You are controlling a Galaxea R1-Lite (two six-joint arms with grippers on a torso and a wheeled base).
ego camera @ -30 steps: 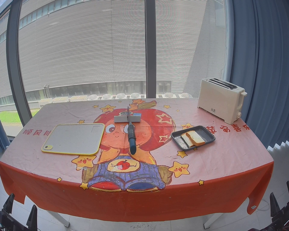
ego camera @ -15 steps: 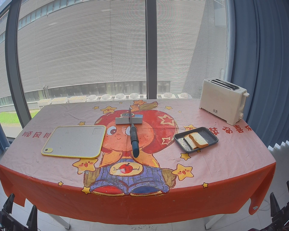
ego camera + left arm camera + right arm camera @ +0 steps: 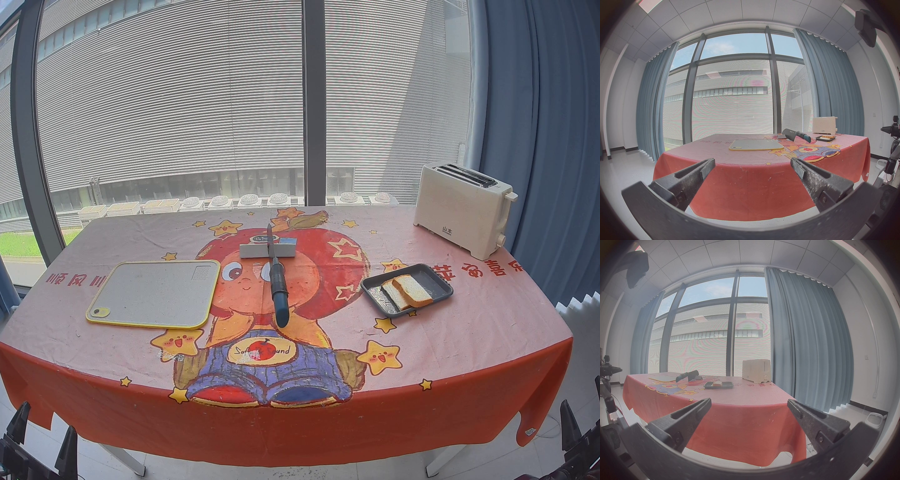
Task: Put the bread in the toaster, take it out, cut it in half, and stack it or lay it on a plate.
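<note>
Two slices of bread (image 3: 407,291) lie in a dark grey rectangular plate (image 3: 437,279) on the right side of the table. A cream toaster (image 3: 462,209) stands at the far right corner, its slots empty. A blue-handled knife (image 3: 277,284) rests with its blade on a grey holder (image 3: 253,249) in the middle. My left gripper (image 3: 42,435) hangs open below the table's front left, my right gripper (image 3: 582,414) open below the front right. Both are empty and well away from the bread. The wrist views show each gripper open: left gripper (image 3: 752,163), right gripper (image 3: 749,404).
A grey cutting board (image 3: 156,292) with a yellow rim lies on the left of the table. The orange printed tablecloth (image 3: 350,425) hangs over the front edge. A window runs behind the table and a blue curtain (image 3: 544,125) hangs at the right.
The head camera shifted a little, so the whole picture moved slightly right and down. Nothing on the table moved and both grippers stayed where they were.
</note>
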